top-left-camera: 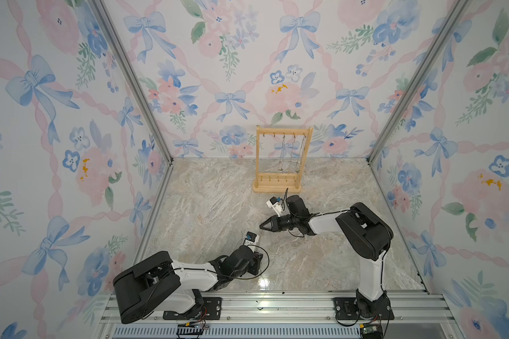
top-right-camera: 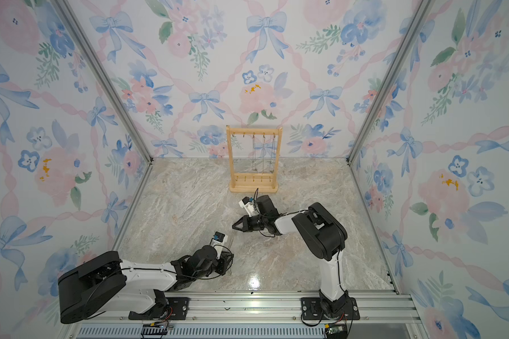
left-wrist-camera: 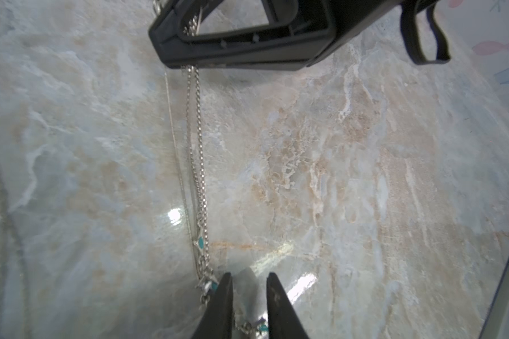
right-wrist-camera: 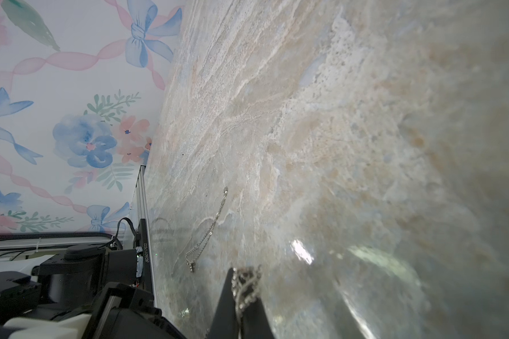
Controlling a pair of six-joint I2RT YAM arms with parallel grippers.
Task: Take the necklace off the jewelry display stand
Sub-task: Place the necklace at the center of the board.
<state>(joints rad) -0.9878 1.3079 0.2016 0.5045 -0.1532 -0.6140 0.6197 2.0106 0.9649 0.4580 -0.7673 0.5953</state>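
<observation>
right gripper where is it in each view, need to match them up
both top views: right gripper mid-picture, in front of the jewelry display stand
left wrist: right gripper at top edge
right wrist: right gripper at bottom edge
shared landmark: marble tabletop; wrist views share the pinched necklace

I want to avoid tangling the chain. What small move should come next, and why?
Probably lower the right gripper toward the table and open it. Its jaws are shut on the necklace, already off the stand; the left gripper is part shut on the chain's turquoise end, so both grips seem to hold it.
</observation>
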